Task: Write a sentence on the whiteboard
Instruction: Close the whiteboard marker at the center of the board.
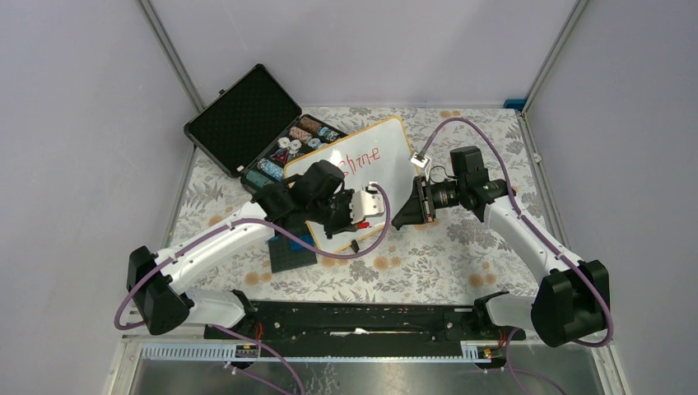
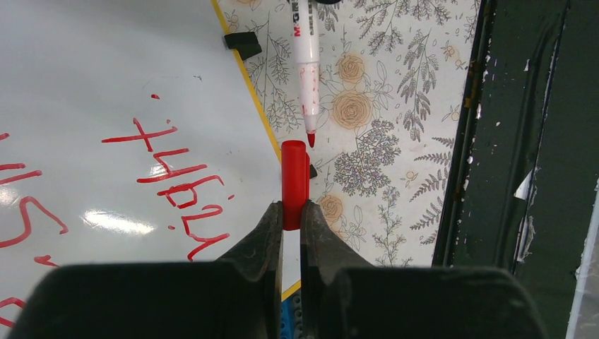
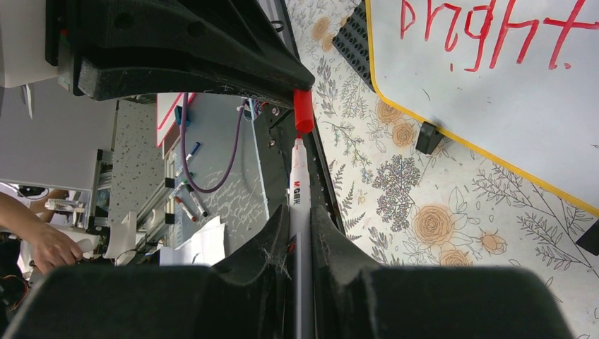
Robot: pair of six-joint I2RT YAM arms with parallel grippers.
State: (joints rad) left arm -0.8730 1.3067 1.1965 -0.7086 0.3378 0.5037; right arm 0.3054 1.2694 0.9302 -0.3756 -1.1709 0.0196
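The whiteboard (image 1: 387, 140) lies tilted on the floral cloth, with the sentence (image 1: 360, 157) in red on it. The left wrist view shows the red words (image 2: 176, 185) on the board (image 2: 106, 70). The right wrist view shows "bright" (image 3: 480, 25) on it (image 3: 494, 106). My left gripper (image 2: 291, 215) is shut on a red marker cap (image 2: 294, 180). My right gripper (image 3: 299, 220) is shut on a white marker (image 3: 299, 187). The marker's red tip (image 2: 311, 139) points at the cap's open end (image 3: 303, 113), a small gap apart. Both grippers (image 1: 365, 220) (image 1: 409, 216) meet over the board's near right edge.
An open black case (image 1: 239, 115) with poker chips (image 1: 292, 148) stands at the back left. A dark plate with blue blocks (image 1: 292, 253) lies under the left arm. A black rail (image 1: 362, 317) runs along the near edge. The board's black feet (image 2: 242, 44) (image 3: 428, 137) rest on the cloth.
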